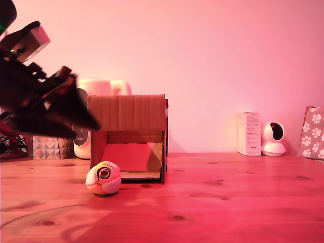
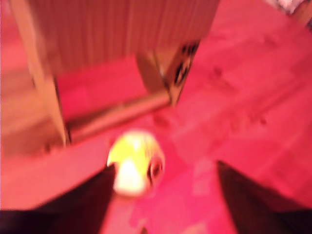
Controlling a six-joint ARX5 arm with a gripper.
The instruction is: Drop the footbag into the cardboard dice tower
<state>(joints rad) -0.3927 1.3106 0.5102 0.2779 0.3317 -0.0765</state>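
on the worktop [image 1: 228, 202]: footbag [image 1: 103, 178] lies just before the cardboard dice tower [image 1: 129, 136] opening, toward the exterior view's left
pincer [image 2: 165, 195]: spread wide, empty, above the footbag
wrist view: blurred

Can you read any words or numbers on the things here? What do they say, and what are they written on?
No text here reads clearly.
Footbag: small orange lettering above its dark ring logo, too small to read.
White box on the exterior view's right: faint print down its side, too small to read.
Cardboard dice tower: dark markings on its edge in the wrist view, too blurred to read.
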